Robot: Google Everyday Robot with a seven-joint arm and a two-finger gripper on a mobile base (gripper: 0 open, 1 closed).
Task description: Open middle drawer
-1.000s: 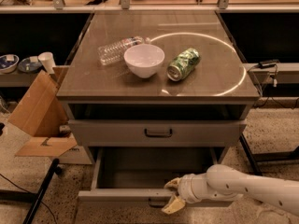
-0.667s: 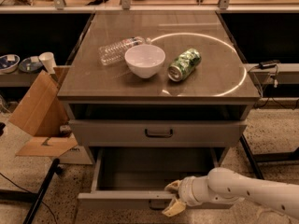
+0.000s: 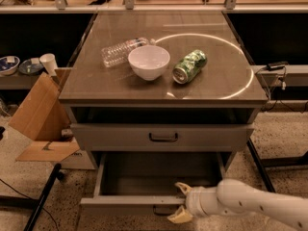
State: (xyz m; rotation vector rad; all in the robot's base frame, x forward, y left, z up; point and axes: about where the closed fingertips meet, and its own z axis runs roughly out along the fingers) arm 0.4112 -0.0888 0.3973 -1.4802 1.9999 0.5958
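Note:
The middle drawer [image 3: 159,177] is pulled out below the upper drawer and shows a plain grey inside. Its front panel [image 3: 125,203] faces me, with a dark handle [image 3: 162,210] at its centre. My gripper [image 3: 180,202] reaches in from the lower right on a white arm [image 3: 250,203]. It sits at the drawer's front, just right of the handle. Its fingers are spread, one fingertip [image 3: 182,187] above the front's rim and the other below it. It holds nothing.
The upper drawer [image 3: 163,137] sits above, with its own dark handle. On the tabletop [image 3: 211,85] lie a plastic bottle [image 3: 120,51], a white bowl [image 3: 148,61] and a green can [image 3: 189,66]. A cardboard box [image 3: 38,117] stands at the left.

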